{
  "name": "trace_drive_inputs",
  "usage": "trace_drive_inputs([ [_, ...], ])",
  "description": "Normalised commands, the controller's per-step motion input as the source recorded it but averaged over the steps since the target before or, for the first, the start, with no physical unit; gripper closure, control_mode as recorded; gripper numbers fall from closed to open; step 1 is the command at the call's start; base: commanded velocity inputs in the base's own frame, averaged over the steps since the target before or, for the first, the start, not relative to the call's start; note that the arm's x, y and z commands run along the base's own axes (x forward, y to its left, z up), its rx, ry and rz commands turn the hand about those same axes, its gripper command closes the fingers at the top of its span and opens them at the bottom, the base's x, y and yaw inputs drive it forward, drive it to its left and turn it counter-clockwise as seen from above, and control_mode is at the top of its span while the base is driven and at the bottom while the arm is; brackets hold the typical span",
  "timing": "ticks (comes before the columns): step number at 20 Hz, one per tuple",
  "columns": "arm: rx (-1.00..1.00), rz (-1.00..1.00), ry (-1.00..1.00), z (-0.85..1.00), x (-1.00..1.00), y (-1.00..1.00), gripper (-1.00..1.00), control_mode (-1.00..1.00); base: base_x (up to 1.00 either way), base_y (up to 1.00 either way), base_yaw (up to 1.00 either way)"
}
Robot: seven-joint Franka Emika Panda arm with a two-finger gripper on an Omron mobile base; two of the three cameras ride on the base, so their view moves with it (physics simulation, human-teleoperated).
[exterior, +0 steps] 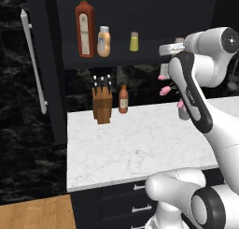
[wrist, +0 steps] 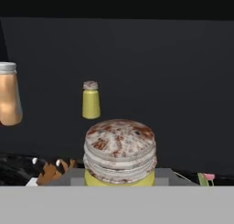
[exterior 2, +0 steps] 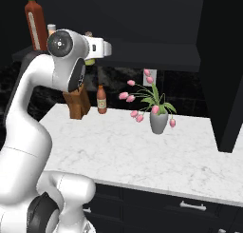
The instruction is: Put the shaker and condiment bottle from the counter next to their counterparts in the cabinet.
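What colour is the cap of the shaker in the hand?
Mottled greyish-brown and white, on the small yellow-green cylindrical shaker; the hand view shows it best.

Peach condiment bottle (exterior: 103, 41) upright on cabinet (exterior: 51, 83) shelf beside red bottle (exterior: 85, 30).

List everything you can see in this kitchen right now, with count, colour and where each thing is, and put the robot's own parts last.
Tall sauce bottle: one, red with green cap, cabinet shelf, leftmost.
Squat bottle: one, peach-orange with pale cap, shelf, right beside the tall one.
Shelf shaker: one, yellow with tan cap, shelf, right of the squat bottle.
Held shaker: one, yellow-green with mottled brownish cap, in the claw, facing the shelf.
Knife block: one, brown, back of counter.
Slim bottle: one, red-brown, beside the knife block.
Flower vase: one, grey with pink tulips, on the counter.
Cabinet door handle: one, white.
Arm: one, white.
Claw: shut on the held shaker.
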Motion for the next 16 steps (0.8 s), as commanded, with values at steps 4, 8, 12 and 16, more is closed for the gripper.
trace_drive_inputs([
  [4,0.0,0.07,0.11,-0.04,0.38,0.0,1.0,-1.0,0.0,0.0,0.0],
  [8,0.01,0.12,0.0,-0.04,0.23,0.0,1.0,-1.0,0.0,0.0,0.0],
  [12,0.03,0.03,0.0,-0.03,0.34,0.0,1.0,-1.0,0.0,0.0,0.0],
  [16,0.0,0.0,0.0,0.0,0.23,0.0,1.0,-1.0,0.0,0.0,0.0],
])
